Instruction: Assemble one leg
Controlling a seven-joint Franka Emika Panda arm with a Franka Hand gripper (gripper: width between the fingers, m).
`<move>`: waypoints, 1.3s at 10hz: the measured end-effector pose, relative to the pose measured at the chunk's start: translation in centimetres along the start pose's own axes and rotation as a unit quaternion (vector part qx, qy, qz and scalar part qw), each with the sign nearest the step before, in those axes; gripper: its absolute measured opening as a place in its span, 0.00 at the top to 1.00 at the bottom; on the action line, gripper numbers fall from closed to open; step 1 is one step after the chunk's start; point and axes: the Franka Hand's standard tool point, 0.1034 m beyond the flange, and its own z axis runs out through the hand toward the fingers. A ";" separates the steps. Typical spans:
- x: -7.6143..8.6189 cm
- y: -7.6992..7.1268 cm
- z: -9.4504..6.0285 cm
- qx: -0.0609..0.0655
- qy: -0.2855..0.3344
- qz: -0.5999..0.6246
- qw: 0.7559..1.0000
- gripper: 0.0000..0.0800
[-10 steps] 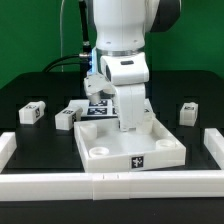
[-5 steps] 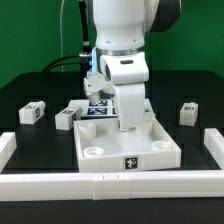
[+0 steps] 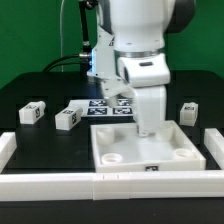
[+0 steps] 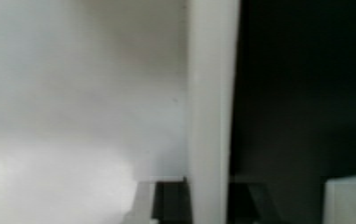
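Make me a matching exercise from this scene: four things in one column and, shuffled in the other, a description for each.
Column one:
1. panel
2. marker board
3. leftmost leg in the exterior view
4. table

Column two:
A. black surface
B. small white block, two tags
C. white, round corner sockets
D. flat, several tags

Pairs: 1-C, 2-D, 3-B, 4-A

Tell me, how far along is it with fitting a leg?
Barely begun. Done: nothing is fitted; the large flat white square panel shows empty round sockets. In hand: the gripper is down at the panel's far side; whether it grips anything is unclear. Left: three small white block-like legs with marker tags lie loose on the black table; one must be picked up and seated.
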 end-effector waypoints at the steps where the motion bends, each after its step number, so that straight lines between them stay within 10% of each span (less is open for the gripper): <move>1: 1.3 0.6 0.1 -0.003 0.004 0.024 1.000 0.92; 9: 3.3 0.7 0.2 -0.003 -0.002 0.136 0.991 0.85; 11: 3.3 0.6 0.2 -0.003 -0.002 0.136 0.991 0.38; 13: 3.3 0.6 0.2 -0.003 -0.002 0.136 0.991 0.23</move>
